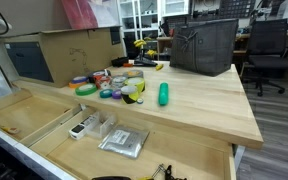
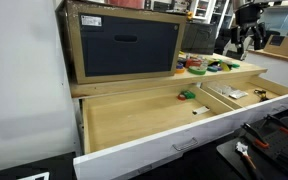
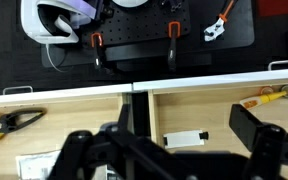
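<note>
In the wrist view the gripper (image 3: 169, 142) is hovering above an open wooden drawer (image 3: 209, 110), with its fingers (image 3: 254, 130) standing fully apart and enclosing nothing. The nearest item, a small white and black block (image 3: 186, 138), is lying flat on the drawer floor below the gap between the fingers, and as far as the view shows it is not touching them. A yellow tool (image 3: 269, 96) is resting near the drawer's far wall, and yellow-handled pliers (image 3: 9, 120) are lying in the neighbouring compartment. Judging from this, the drawer is already open and the work appears to be at the approach stage: no contact, grasp or lift is taking place yet.
</note>
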Robot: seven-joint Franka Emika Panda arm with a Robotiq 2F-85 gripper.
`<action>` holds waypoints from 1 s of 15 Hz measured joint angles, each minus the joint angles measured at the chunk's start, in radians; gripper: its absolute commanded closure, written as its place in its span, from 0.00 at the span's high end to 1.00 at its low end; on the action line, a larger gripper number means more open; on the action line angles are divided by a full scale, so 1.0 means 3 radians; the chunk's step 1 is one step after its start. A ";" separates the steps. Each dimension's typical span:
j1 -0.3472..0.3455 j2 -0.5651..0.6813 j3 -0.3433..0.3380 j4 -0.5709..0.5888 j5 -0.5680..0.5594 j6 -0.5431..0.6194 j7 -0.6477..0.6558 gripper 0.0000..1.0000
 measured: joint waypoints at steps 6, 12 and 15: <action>0.0133 0.0333 0.0107 -0.0020 0.0023 0.0230 0.0574 1.00; 0.0333 0.0985 0.0187 -0.0053 -0.0009 0.0515 0.1309 1.00; 0.0416 0.1301 0.0159 -0.0107 -0.0024 0.0516 0.1523 1.00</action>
